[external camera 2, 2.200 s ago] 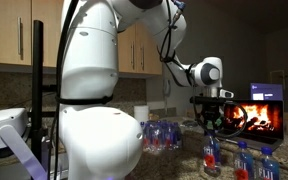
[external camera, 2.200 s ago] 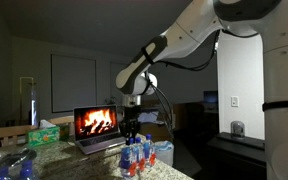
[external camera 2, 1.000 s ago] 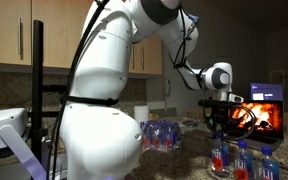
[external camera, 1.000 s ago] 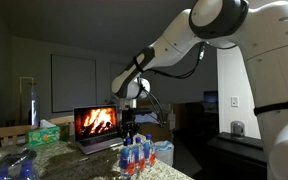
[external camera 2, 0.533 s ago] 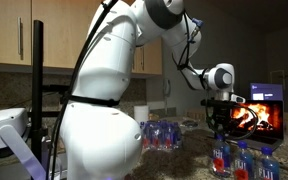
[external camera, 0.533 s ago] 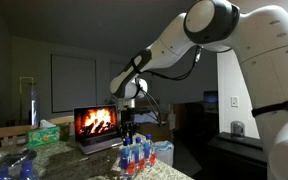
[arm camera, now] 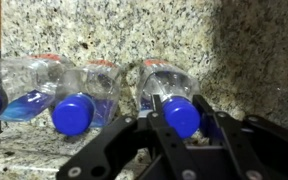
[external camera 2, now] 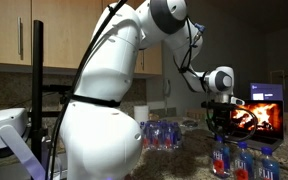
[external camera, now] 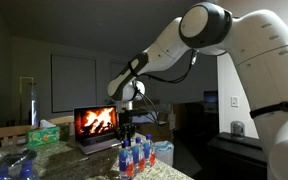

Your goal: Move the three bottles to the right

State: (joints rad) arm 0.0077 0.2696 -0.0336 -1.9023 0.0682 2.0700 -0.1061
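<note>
Three bottles (arm camera: 79,100) stand in a row on the granite counter (arm camera: 134,30), clear plastic with blue caps; the wrist view looks down on them. Through the walls they look clear with a blue tint low down; how full they are cannot be told. A reddish band rings each, and the labels read "FIJI". The gripper (arm camera: 180,118) is clamped on the bottle at 3 o'clock in the row, fingers either side of its cap. In an exterior view the row (external camera: 135,155) stands at 5 o'clock from the laptop (external camera: 96,125), whose screen shows a fire. A shrink-wrapped pack (external camera 2: 164,135) of more bottles sits at 9 o'clock of the row in an exterior view.
</note>
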